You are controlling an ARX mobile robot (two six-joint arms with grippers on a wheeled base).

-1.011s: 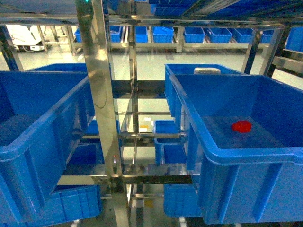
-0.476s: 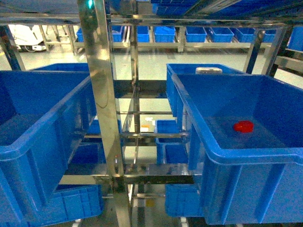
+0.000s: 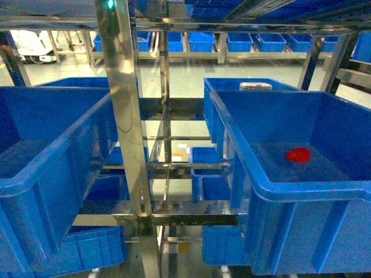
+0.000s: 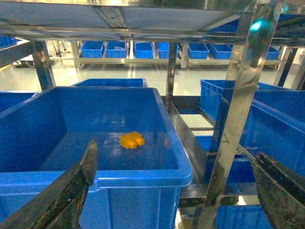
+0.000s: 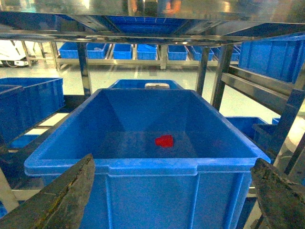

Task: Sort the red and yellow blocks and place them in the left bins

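The red block (image 3: 298,154) lies on the floor of the blue bin (image 3: 290,188) at the right of the head view, and shows in the right wrist view (image 5: 164,140) inside that bin (image 5: 143,166). The yellow block (image 4: 132,140) lies in another blue bin (image 4: 143,174) in the left wrist view. In the head view that left bin (image 3: 52,179) hides it behind its wall. My left gripper (image 4: 178,179) hangs open and empty in front of the yellow block's bin. My right gripper (image 5: 177,183) is open and empty before the red block's bin. Neither gripper shows in the head view.
A shiny steel rack post (image 3: 128,133) stands between the two bins, also in the left wrist view (image 4: 236,114). More blue bins (image 3: 208,174) sit on lower and farther shelves. A steel shelf (image 5: 152,12) runs close overhead.
The head view has shifted very slightly, so the rack and bins sit a few pixels further right. Both blocks lie where they were.
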